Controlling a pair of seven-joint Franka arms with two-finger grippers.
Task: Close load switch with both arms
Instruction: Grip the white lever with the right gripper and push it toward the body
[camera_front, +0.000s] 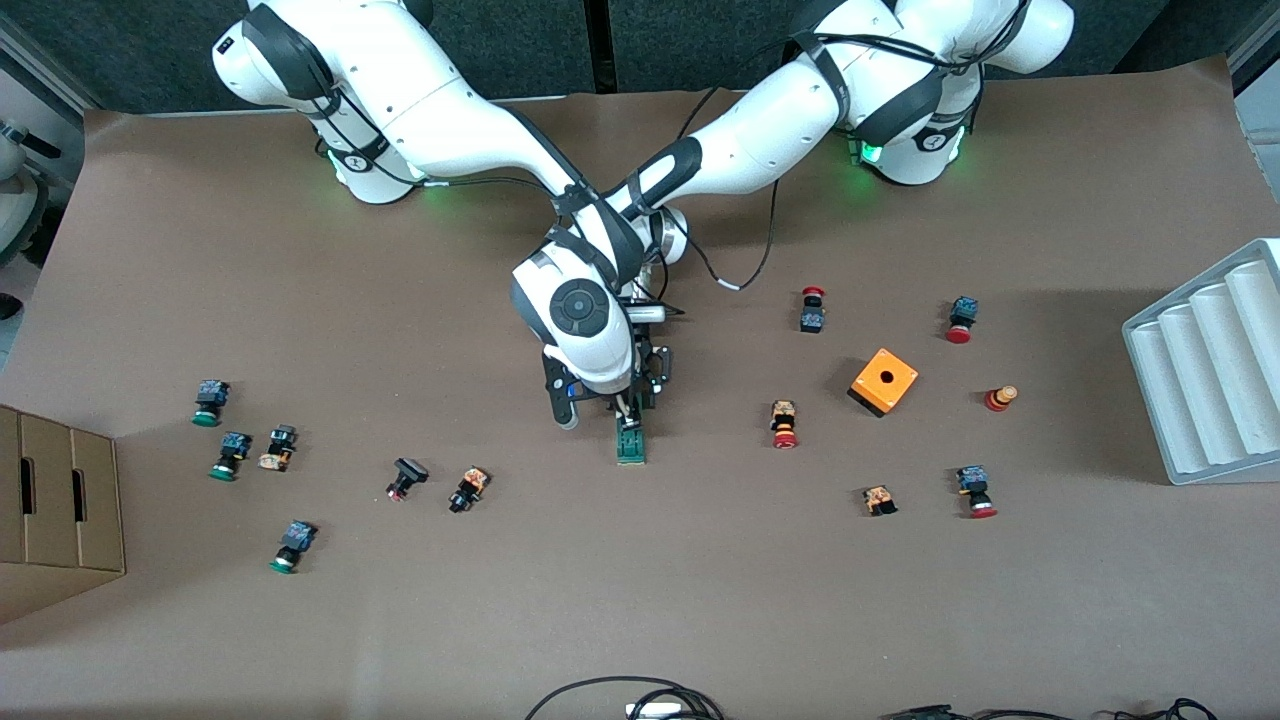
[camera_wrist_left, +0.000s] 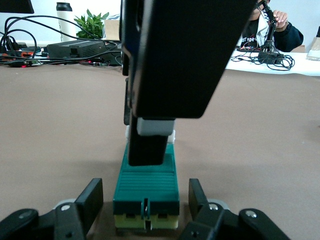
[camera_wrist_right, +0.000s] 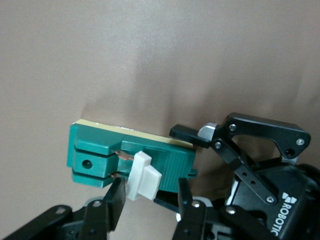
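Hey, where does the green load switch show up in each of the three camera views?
Front view: load switch on the table at mid-table, under both arms' hands.
Left wrist view: low in the middle, between the left hand's fingers.
Right wrist view: centre, right hand at its white slider.
Shared landmark: the white slider.

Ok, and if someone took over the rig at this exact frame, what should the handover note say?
Left gripper: open, low at the table, one finger on each side of the load switch with small gaps showing.
Right gripper: open, down over the switch, fingers straddling its white sliding piece.
Switch: flat on the table near the middle.
Done: both arms are at the switch.
Left: the white piece stands out from the green body, so the switch does not look closed. Probably brace the body with the left gripper, then press the piece home with the right.
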